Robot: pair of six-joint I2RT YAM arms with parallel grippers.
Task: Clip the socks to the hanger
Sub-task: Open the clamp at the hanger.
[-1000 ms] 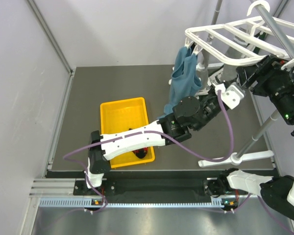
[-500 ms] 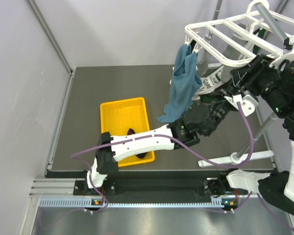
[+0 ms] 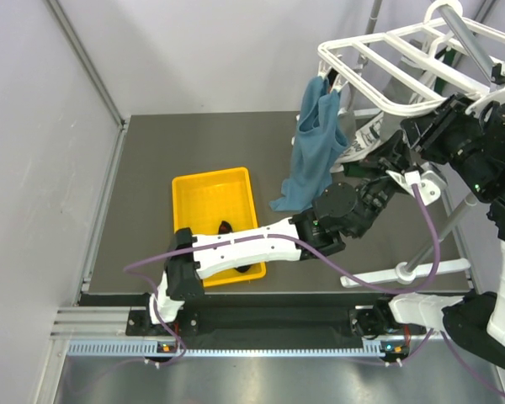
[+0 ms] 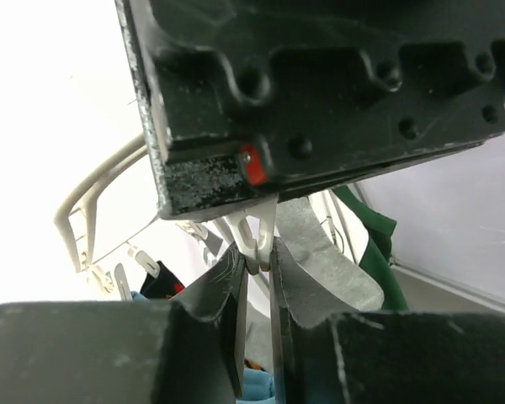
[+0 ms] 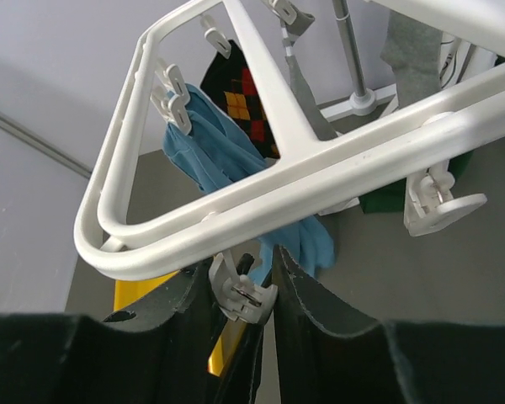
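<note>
The white hanger (image 3: 379,80) hangs at the upper right. A blue sock (image 3: 316,151) is clipped to its near corner, and it also shows in the right wrist view (image 5: 206,151) beside a red, black and yellow argyle sock (image 5: 240,97). A grey sock (image 4: 324,257) and a green cloth (image 4: 374,236) hang behind. My right gripper (image 5: 244,273) is shut on a small white clip (image 5: 246,296) under the hanger bar (image 5: 320,181). My left gripper (image 4: 257,261) is shut on the lower end of a white clip (image 4: 259,240), right below the right gripper (image 3: 417,135).
A yellow tray (image 3: 189,181) lies mid-table with a dark sock (image 3: 225,226) in it, partly under my left arm. The grey stand pole (image 3: 442,231) and its base (image 3: 404,271) stand at the right. Metal wall frames close the left and back sides.
My left gripper has stayed at the clip under the right gripper. The hanger has shifted a little with the right gripper.
</note>
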